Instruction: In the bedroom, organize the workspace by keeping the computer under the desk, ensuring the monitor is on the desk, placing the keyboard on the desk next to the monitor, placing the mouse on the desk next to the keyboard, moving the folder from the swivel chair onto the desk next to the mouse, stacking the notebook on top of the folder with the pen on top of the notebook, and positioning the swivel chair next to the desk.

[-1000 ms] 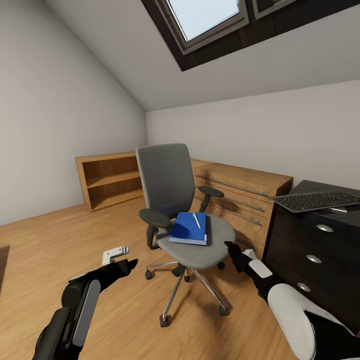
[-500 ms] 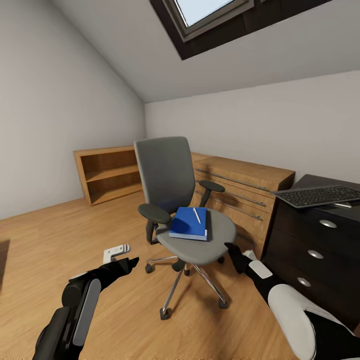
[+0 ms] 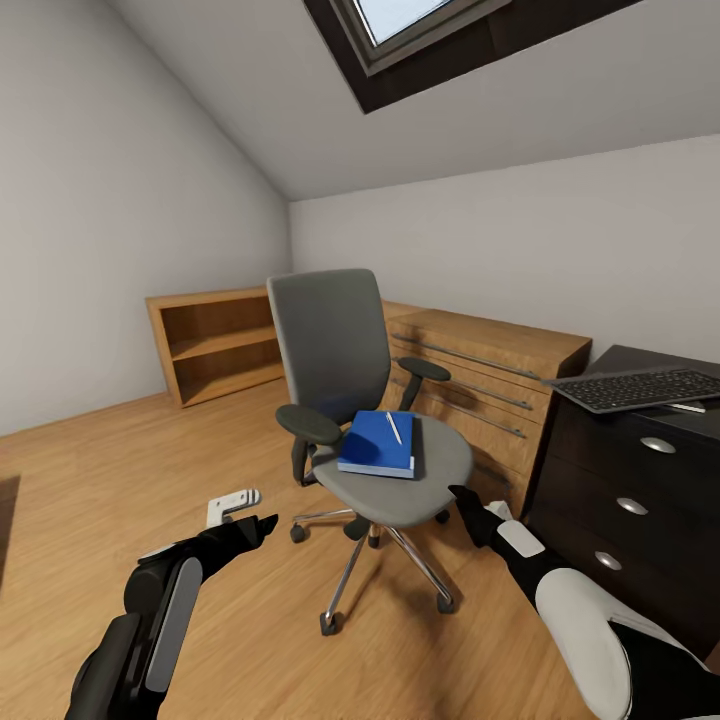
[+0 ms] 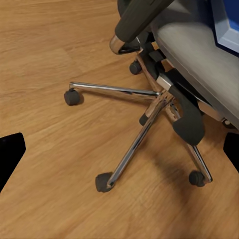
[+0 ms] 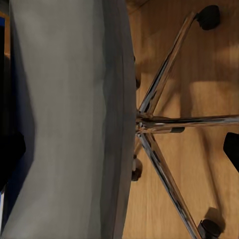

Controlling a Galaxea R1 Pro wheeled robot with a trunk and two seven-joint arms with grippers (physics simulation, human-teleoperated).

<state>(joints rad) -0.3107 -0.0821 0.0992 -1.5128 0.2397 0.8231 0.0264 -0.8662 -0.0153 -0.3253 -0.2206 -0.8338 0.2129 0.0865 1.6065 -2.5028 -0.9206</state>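
Observation:
The grey swivel chair stands mid-room on the wood floor, left of the black desk. On its seat lies the blue folder, and the white pen rests on top of it. The keyboard overhangs the desk's left edge. My left gripper hangs open, low and left of the chair's chrome base. Close to the seat's right front edge my right gripper is open. Notebook, mouse, monitor and computer are out of view.
A light wood drawer unit stands behind the chair against the back wall. An open wood shelf sits in the far left corner. The desk's black drawers face left. Wood floor stretches to the left of the chair.
The whole head view has shifted a little, so the chair and furniture sit slightly higher in the picture. Both arms hold the same pose and nothing on the chair has moved.

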